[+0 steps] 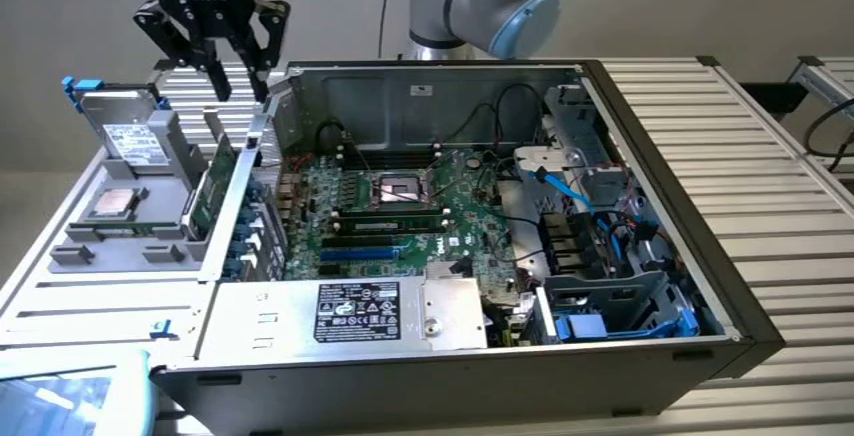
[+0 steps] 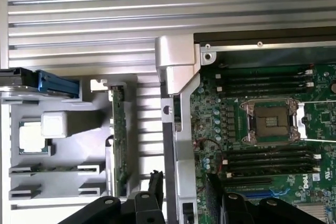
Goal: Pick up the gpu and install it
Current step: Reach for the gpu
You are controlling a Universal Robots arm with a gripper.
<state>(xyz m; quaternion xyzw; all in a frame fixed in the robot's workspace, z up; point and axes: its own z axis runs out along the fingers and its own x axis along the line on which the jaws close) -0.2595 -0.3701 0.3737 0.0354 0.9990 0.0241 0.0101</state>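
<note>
Nearest, a silver power supply [image 1: 400, 311] with a black label sits at the front of the open computer case [image 1: 701, 231]. Behind it lies the large green motherboard [image 1: 387, 206]. Beside the case, on the exterior view's left, a grey tray [image 1: 80, 251] rests on the slatted surface [image 1: 774, 136]. The gpu [image 1: 211, 191] stands on edge in the tray slot closest to the case wall, and a hard drive [image 1: 134, 143] is propped farther back. Higher up, over that wall and clear of the gpu, the gripper [image 1: 240, 91] hangs released, its 2 fingers spread and grasping nothing. Farthest back is the robot arm [image 1: 481, 1].
</note>
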